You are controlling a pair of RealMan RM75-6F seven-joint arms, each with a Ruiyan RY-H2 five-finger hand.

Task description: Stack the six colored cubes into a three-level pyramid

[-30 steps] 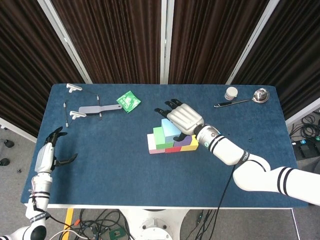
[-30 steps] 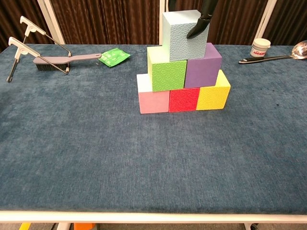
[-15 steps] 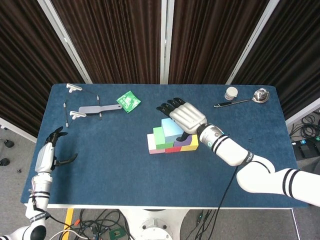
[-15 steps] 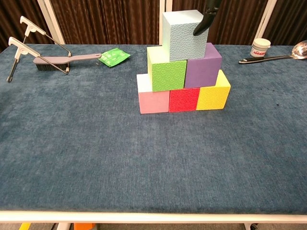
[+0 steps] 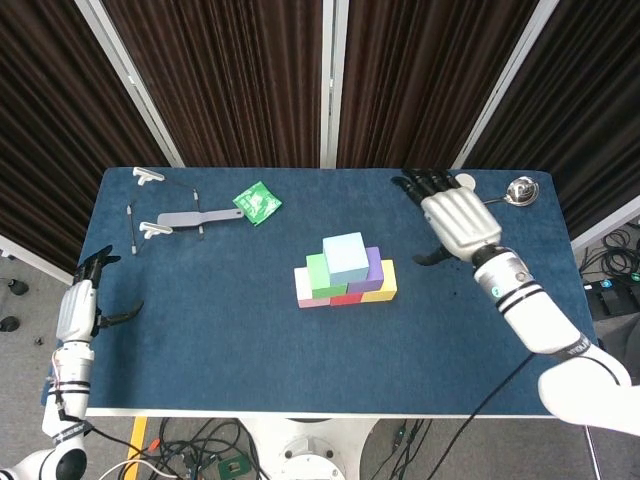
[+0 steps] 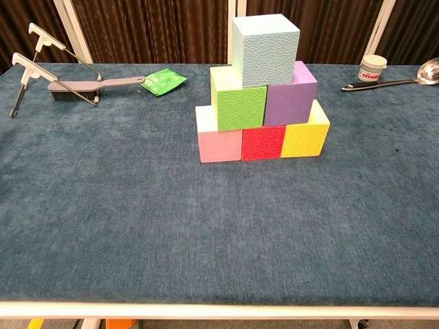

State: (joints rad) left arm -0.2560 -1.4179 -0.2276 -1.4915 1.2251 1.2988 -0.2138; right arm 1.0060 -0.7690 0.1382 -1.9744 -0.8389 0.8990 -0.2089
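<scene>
Pyramid: light blue cube (image 6: 265,48) tops it. Right hand (image 5: 459,221) well apart to its right, fingers spread, empty. Left hand (image 5: 78,310) at table's left edge, empty, fingers apart.

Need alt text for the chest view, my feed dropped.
A finished three-level pyramid of cubes stands on the blue table: pink, red and yellow below, green and purple above, light blue cube on top. No hand shows.
</scene>
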